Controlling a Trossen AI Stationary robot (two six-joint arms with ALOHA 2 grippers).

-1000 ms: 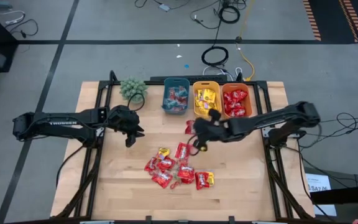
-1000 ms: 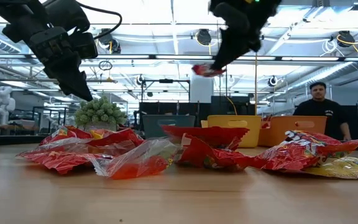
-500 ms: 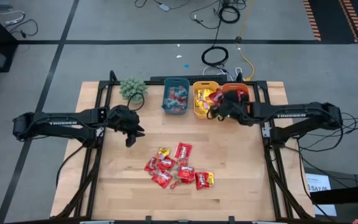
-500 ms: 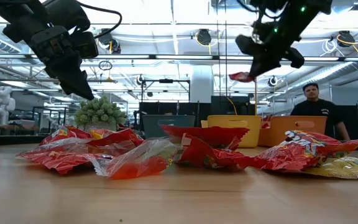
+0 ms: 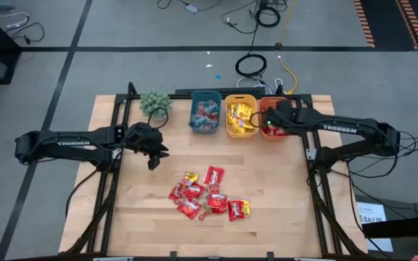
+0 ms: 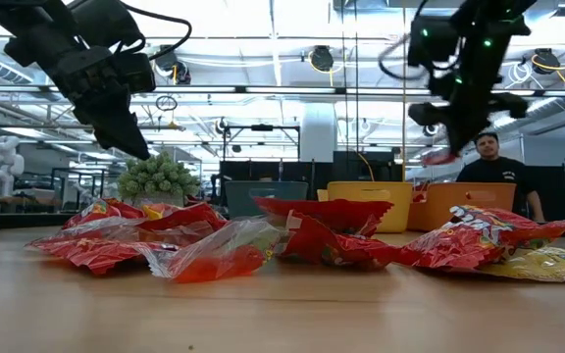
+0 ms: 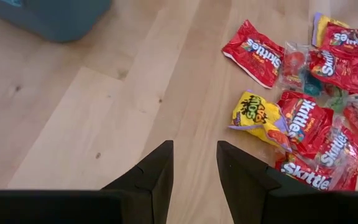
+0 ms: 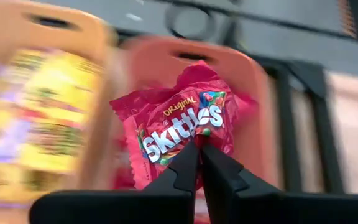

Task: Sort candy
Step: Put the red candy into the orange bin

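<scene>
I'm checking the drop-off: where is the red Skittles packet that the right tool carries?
The red Skittles packet hangs pinched in the right tool, above the orange bin at the table's far edge, right of the yellow bin.

- Candy pile (image 6: 292, 240) lies on the table (image 6: 282, 314), in front of the yellow bin (image 6: 366, 204).
- Right gripper (image 6: 446, 155), above the orange bin (image 6: 459, 204), pinches a red packet (image 6: 441, 156).
- Left gripper (image 6: 130, 142) hangs above the plant (image 6: 160, 176).
</scene>
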